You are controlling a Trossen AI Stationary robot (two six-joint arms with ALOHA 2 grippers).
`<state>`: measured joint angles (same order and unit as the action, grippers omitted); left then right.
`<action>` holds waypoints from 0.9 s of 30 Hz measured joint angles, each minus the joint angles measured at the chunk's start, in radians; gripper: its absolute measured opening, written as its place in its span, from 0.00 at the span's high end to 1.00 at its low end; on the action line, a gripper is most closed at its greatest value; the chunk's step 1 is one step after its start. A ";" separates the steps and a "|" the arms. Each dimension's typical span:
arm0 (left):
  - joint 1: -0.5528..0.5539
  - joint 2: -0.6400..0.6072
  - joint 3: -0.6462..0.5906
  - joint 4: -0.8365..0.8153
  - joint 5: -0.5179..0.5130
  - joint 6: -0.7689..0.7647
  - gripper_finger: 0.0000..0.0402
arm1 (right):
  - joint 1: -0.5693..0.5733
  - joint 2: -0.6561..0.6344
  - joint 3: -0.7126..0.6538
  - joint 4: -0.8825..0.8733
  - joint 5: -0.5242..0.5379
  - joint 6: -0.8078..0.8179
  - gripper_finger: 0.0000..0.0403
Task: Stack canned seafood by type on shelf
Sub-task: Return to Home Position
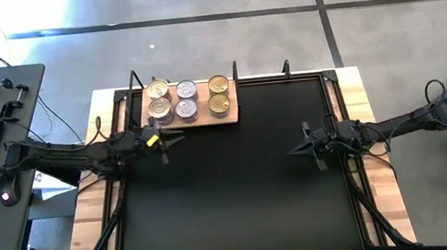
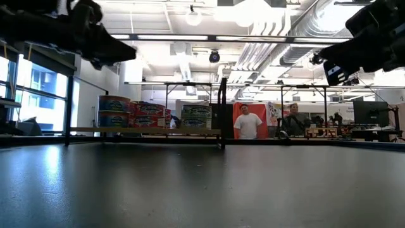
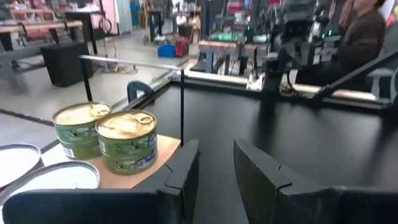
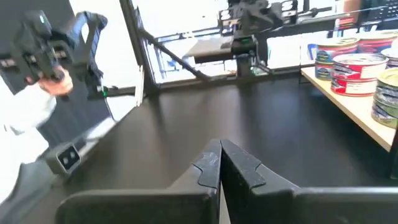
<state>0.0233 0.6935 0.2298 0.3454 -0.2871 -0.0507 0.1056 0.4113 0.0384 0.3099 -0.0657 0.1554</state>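
Both arms hang over the sides of the black table (image 1: pixel 241 210), clear of the surface. Left gripper (image 1: pixel 172 144) is just in front of the shelf's left end. In my left wrist view its fingers (image 3: pixel 184 167) stand a narrow gap apart, nothing between them. Right gripper (image 1: pixel 296 149) is over the table's right side, well apart from the shelf. Its fingers (image 4: pixel 239 167) are pressed together, holding nothing.

Farther back the shelf (image 1: pixel 232 112), a light wooden board, lies along the far edge, left of centre. The canned seafood (image 1: pixel 187 100) is all on it: six lids from above, two rows of three. Low view shows the front stacks two high, with blue cans (image 2: pixel 114 111) left, red cans (image 2: pixel 149 114) middle and green cans (image 2: pixel 196 116) right. I can't see the back row from there.

Beyond the table, two people (image 2: pixel 248 123) are in the room.
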 joint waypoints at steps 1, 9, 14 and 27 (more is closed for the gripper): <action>0.000 -0.036 -0.010 -0.010 0.000 -0.001 0.78 | -0.008 -0.021 -0.011 0.003 -0.004 0.010 1.00; 0.001 -0.295 -0.070 -0.139 0.011 -0.043 0.78 | -0.028 -0.086 -0.028 0.000 -0.013 0.037 1.00; 0.001 -0.426 -0.070 -0.256 0.032 -0.045 0.78 | -0.027 -0.086 -0.029 0.002 -0.006 -0.004 1.00; 0.001 -0.674 -0.075 -0.464 0.064 -0.028 0.78 | -0.027 -0.083 -0.029 -0.117 0.005 0.026 1.00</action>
<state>0.0238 0.0193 0.1552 -0.1191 -0.2234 -0.0790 0.0788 0.3286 0.0097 0.1924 -0.0610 0.1813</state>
